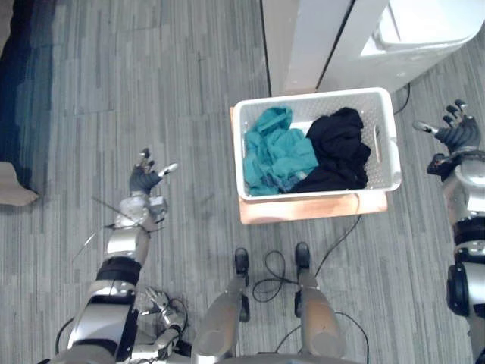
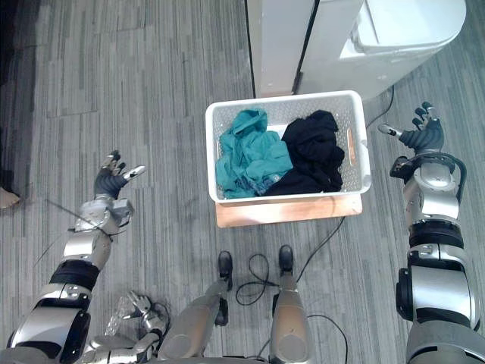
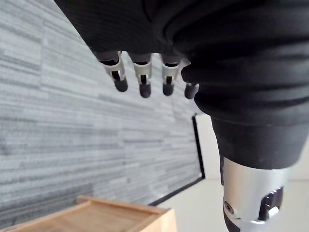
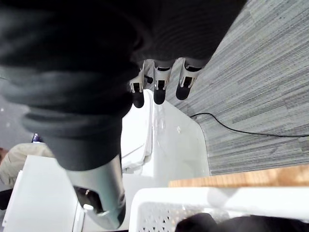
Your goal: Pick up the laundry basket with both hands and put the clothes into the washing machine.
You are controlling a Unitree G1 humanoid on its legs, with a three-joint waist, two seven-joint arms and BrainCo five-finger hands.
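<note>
Step in hand: approach, no grasp yet; left hand [image 1: 142,179] and right hand [image 1: 458,135] are both open-fingered and empty, one on either side of the laundry basket [image 1: 318,192], the right near it, the left well apart. Next move, as judged: bring both hands in to the basket's short sides and curl the fingers under the rim at matching height, so it lifts level. Item: white perforated basket, upright on a low wooden platform [image 1: 311,208], just before the white washing machine [image 1: 409,45]; contents, a crumpled teal garment [image 1: 276,152] beside a black garment [image 1: 337,148]

Grey striped floor [image 1: 114,76]; low wooden platform [image 1: 303,210] on it, laundry basket [image 1: 311,97] atop; washing machine [image 1: 424,30] behind.
</note>
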